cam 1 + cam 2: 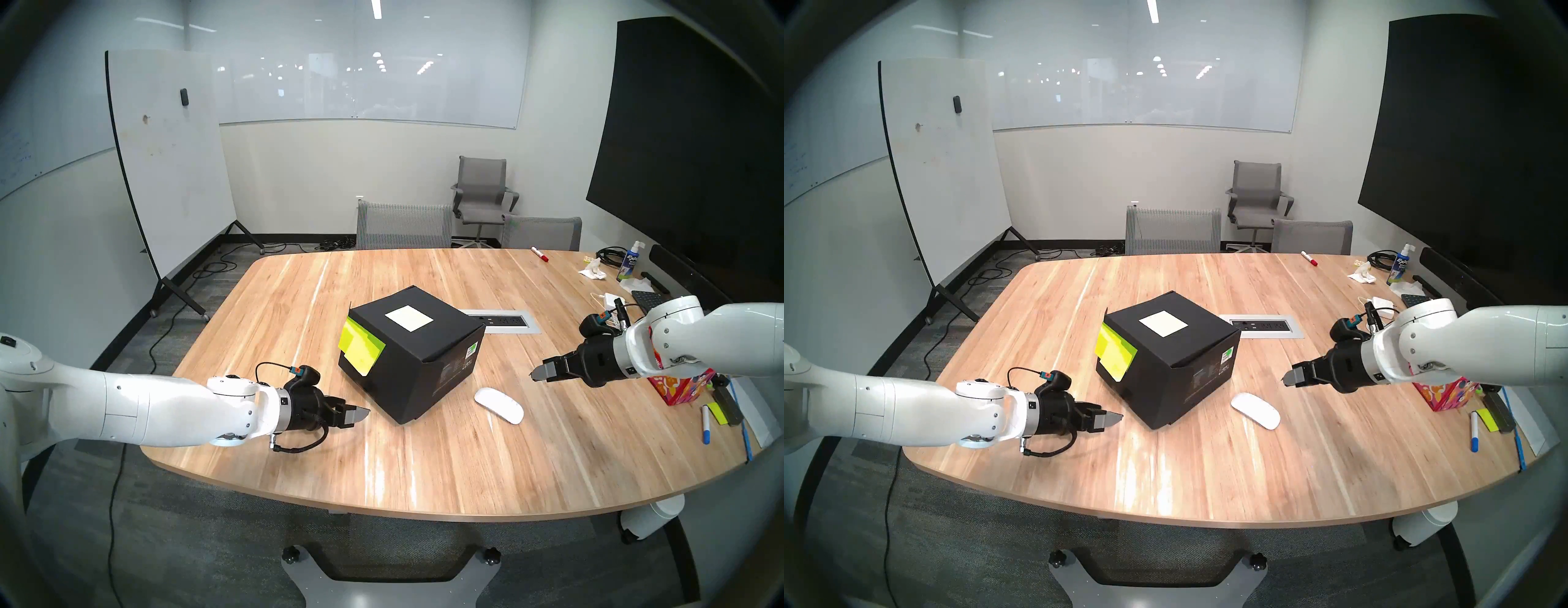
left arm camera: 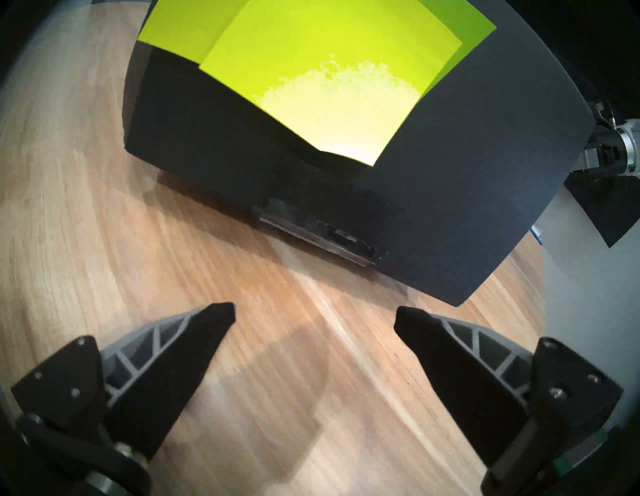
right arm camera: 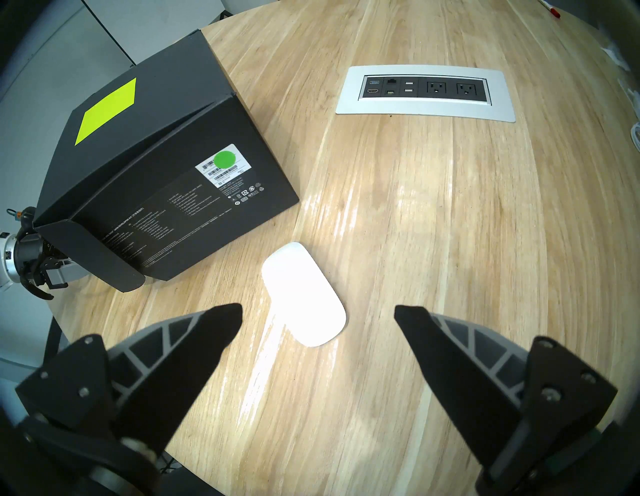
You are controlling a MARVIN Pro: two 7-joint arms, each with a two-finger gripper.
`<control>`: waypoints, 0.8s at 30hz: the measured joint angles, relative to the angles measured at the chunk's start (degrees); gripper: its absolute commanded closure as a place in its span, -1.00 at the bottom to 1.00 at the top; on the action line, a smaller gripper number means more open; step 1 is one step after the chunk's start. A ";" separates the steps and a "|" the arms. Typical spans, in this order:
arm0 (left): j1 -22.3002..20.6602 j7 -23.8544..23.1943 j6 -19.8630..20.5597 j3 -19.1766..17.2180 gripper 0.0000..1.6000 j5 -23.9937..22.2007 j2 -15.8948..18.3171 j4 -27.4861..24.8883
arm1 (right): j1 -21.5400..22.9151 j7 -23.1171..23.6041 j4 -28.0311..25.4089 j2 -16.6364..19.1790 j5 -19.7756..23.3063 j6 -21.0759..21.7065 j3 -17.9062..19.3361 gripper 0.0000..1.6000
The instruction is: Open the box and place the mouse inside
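Note:
The black box (image 1: 424, 361) (image 1: 1178, 369) (image 3: 156, 180) sits closed in the middle of the wooden table, with yellow-green sticky notes (image 1: 360, 346) (image 2: 322, 79) hanging over its left face and a white label on top. The white mouse (image 1: 498, 405) (image 1: 1255, 410) (image 3: 304, 294) lies flat on the table just right of the box. My left gripper (image 1: 360, 414) (image 2: 315, 311) hovers open a short way left of the box (image 2: 415, 214), empty. My right gripper (image 1: 536, 373) (image 3: 318, 311) is open and empty, above and to the right of the mouse.
A power outlet panel (image 1: 505, 320) (image 3: 424, 91) is set into the table behind the box. At the right edge are a red floral tissue box (image 1: 683, 384), markers, a spray bottle (image 1: 630, 261) and a white adapter (image 1: 613, 301). Grey chairs stand at the far side.

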 measured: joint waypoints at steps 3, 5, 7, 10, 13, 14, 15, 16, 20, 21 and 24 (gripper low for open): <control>-1.30 -0.79 2.93 0.81 -1.00 -2.96 -0.14 0.38 | 0.00 0.00 0.00 0.00 0.00 0.00 0.00 -1.00; -2.11 -1.39 5.11 1.22 -1.00 -4.93 -0.55 1.19 | 0.00 0.00 0.00 0.00 0.00 0.00 0.00 -1.00; -2.63 -1.85 7.03 1.27 -1.00 -6.38 -0.97 1.95 | 0.00 0.00 0.00 0.00 0.00 0.00 0.00 -1.00; -3.09 -2.27 9.95 0.97 -1.00 -8.43 -1.67 3.23 | 0.00 -0.01 0.00 0.00 0.00 0.00 0.00 -1.00; -3.22 -2.60 12.51 0.43 -1.00 -10.43 -2.57 4.77 | 0.00 -0.01 -0.01 0.00 0.00 0.00 -0.01 -1.00; -3.22 -2.72 13.53 0.19 -1.00 -11.38 -3.00 5.51 | 0.00 -0.01 -0.01 0.00 0.00 0.00 -0.02 -1.00; -3.21 -2.82 14.17 0.06 -1.00 -12.01 -3.29 6.00 | 0.00 -0.01 -0.01 0.00 0.00 0.00 -0.02 -1.00; -3.18 -2.99 15.04 -0.16 -1.00 -12.90 -3.73 6.74 | 0.00 -0.01 -0.01 0.00 0.00 0.00 -0.02 -1.00; -3.02 -3.60 16.68 -0.57 -1.00 -14.54 -4.88 8.66 | 0.00 -0.01 -0.01 0.00 0.00 0.00 -0.02 -1.00; -2.88 -4.15 17.34 -0.73 -1.00 -15.08 -5.46 9.68 | 0.00 -0.01 -0.01 0.00 0.00 0.00 -0.02 -1.00; -2.72 -5.44 18.33 -0.84 -1.00 -15.35 -6.13 11.06 | 0.00 -0.02 -0.01 0.00 0.00 0.00 -0.02 -1.00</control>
